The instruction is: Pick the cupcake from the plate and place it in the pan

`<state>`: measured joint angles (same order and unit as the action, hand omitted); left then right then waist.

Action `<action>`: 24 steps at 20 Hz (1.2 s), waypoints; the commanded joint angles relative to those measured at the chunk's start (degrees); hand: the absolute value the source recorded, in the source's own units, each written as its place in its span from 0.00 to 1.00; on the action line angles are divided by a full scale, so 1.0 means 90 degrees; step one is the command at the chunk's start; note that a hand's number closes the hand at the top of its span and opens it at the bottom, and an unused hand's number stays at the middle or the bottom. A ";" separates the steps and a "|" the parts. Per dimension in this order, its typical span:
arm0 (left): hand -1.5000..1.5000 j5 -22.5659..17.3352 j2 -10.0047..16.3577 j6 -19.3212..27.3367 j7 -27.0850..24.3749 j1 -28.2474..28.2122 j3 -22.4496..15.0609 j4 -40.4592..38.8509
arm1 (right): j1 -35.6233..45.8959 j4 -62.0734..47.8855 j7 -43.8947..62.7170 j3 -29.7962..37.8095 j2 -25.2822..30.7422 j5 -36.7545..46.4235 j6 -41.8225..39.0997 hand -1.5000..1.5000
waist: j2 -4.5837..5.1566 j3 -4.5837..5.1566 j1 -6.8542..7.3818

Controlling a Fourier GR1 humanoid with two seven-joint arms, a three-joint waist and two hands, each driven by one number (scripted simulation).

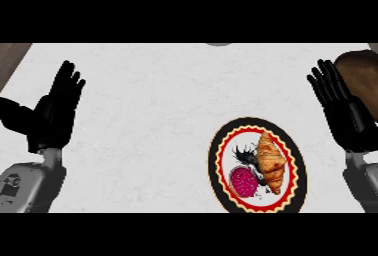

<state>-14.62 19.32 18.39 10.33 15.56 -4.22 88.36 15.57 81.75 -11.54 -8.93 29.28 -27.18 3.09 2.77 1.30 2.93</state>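
Plainly, nothing is held yet: the right robot hand [343, 110] stands open at the right side of the table [162, 100], fingers straight and pointing away from the robot. The left robot hand [53, 107] rests open in the same way at the left side.

The cupcake [244, 181], with its pink top, sits on the plate [215, 167]. It lies inward of the right robot hand and nearer to the robot's body than its fingertips, about level with the wrist. From the left robot hand it lies much farther off across the table, so the right one looks the natural choice.

A croissant [271, 160] shares the plate, touching or just beside the cupcake on the side that faces the right robot hand. Its long axis runs away from the robot. The cupcake itself looks roundish, with no marked long axis, so grasp direction matters less than clearance. Coming straight in from the side would probably meet the croissant first, and a descent from above seems safer.

A brown rounded shape [358, 62] shows just beyond the right robot hand at the far right edge. Whether it is the pan cannot be told.
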 commanded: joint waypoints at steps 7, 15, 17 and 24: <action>0.50 -0.0330 -0.0509 -0.0893 0.0253 -0.0324 -0.0955 -0.0242 | 0.1936 0.0643 0.0212 -0.1983 0.1567 0.3561 -0.0371 1.00 | -0.0572 0.0178 0.0036; 0.50 -0.0590 -0.0885 -0.1492 -0.0215 -0.0911 -0.1134 -0.0557 | 0.1648 0.1176 0.0364 -0.3356 -0.0253 0.5322 0.0814 0.00 | -0.0321 -0.0138 -0.0331; 0.50 -0.0610 -0.0734 -0.1463 -0.0077 -0.1119 -0.1163 -0.0189 | 0.2113 0.1162 0.1326 -0.3808 0.0205 0.5646 -0.0066 0.00 | -0.0365 -0.0121 -0.0275; 0.50 -0.0661 -0.0657 -0.1549 0.0070 -0.1081 -0.1159 -0.0163 | 0.2858 0.1174 0.3449 -0.5379 0.0638 0.7384 -0.2056 0.00 | -0.0485 -0.0071 -0.0287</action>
<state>-20.09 12.86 5.28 10.48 6.01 -14.80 86.70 37.52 91.44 10.01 -50.36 34.02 31.92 -6.50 -1.05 0.47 0.33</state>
